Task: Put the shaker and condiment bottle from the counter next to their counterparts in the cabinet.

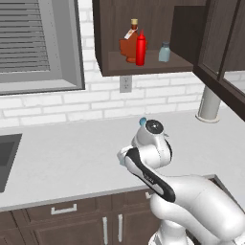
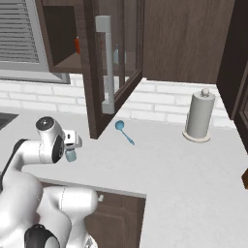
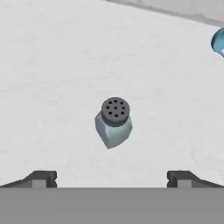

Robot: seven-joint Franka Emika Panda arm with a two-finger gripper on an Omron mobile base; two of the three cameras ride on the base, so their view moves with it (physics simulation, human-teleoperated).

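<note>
Below, translucent blue-grey shaker [image 3: 113, 123], perforated dark round cap.

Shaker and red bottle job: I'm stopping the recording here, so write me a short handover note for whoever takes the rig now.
Gripper: open, empty, hanging above the shaker, jaws to either side and not touching it.
Shaker: upright on the counter, just beneath the hand.
Condiment bottle: already on the cabinet shelf, right beside the maple-leaf syrup bottle.
Twin shaker: on the same shelf, further right.
Done: bottle placed.
Left: lower, close on the shaker, lift it to the shelf and set it by its twin.
Note: a blue spoon lies on the counter by the open cabinet door.
</note>
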